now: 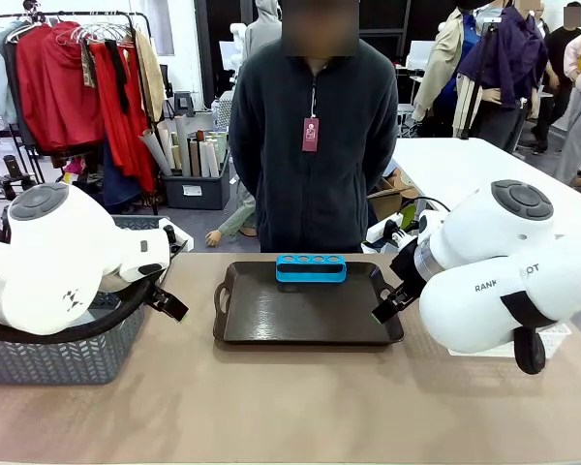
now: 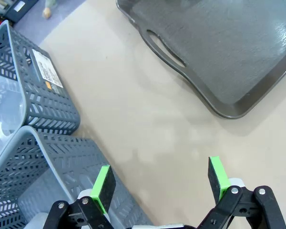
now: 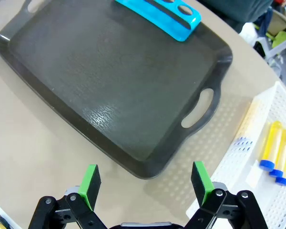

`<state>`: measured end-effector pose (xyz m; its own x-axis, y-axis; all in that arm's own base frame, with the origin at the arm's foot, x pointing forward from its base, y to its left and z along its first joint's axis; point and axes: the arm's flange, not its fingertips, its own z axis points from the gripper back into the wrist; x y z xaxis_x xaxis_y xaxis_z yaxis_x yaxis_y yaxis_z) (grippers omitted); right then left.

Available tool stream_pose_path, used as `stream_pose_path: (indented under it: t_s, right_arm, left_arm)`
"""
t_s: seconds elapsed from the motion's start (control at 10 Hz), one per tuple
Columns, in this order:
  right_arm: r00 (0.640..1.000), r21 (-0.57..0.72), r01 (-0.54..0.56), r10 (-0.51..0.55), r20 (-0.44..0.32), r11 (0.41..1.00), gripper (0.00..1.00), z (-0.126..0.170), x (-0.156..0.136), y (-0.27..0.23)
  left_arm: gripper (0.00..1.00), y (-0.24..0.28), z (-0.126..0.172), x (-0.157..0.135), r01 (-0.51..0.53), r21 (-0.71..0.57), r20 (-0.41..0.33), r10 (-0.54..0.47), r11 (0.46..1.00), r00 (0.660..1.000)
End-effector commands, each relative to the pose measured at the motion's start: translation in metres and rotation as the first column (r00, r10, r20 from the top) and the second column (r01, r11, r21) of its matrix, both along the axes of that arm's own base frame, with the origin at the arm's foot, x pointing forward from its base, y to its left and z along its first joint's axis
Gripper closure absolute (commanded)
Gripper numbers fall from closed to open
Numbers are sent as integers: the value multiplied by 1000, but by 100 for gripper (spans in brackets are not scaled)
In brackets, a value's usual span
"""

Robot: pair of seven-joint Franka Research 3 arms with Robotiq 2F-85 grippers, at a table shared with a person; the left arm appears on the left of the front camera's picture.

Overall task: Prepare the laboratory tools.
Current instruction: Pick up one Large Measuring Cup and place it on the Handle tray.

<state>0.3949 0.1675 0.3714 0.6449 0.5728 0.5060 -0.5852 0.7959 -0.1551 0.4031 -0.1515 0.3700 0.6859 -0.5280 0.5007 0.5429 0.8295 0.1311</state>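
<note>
- Left pincer point(image 2: 160, 180): green pads spread wide, nothing between them. It hangs over bare bench point(image 2: 148, 119), just beside the grey baskets point(image 2: 47, 157) and short of the near handle of the dark tray point(image 2: 219, 52).
- Right pincer point(image 3: 145, 181): pads also spread apart, holding nothing. It hangs above the tray's corner by a handle cutout, between the tray and the white mesh basket point(image 3: 233, 164).
- Blue four-hole rack point(image 1: 311, 268): stands on the tray at its far edge, about midway along that edge, holes up and all empty. The rest of the tray floor is bare.
- Test tubes point(image 3: 270, 149): yellow-filled and blue-capped, lying side by side in the mesh basket to the right of the tray and well apart from the rack. The count is hard to fix at the frame's edge.
- Two grey baskets sit side by side at the left end of the bench. Clear plastic point(image 2: 2, 109) shows inside the farther one; possibly the beaker, but too little is visible to say.
- A person point(image 1: 315, 145) in a dark jacket stands at the far side of the bench, directly behind the tray.
</note>
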Motion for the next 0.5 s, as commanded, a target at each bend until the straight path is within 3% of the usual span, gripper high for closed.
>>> stream_pose_path:
  t_s: [0.0,0.4]
  right_arm:
    - [1000,1,0,0,0,1000,0,0,0,0]
    - [1000,1,0,0,0,1000,0,0,0,0]
  left_arm:
    - [0,0,0,0,0,0,0,0,1000,1000]
    - [0,0,0,0,0,0,0,0,1000,1000]
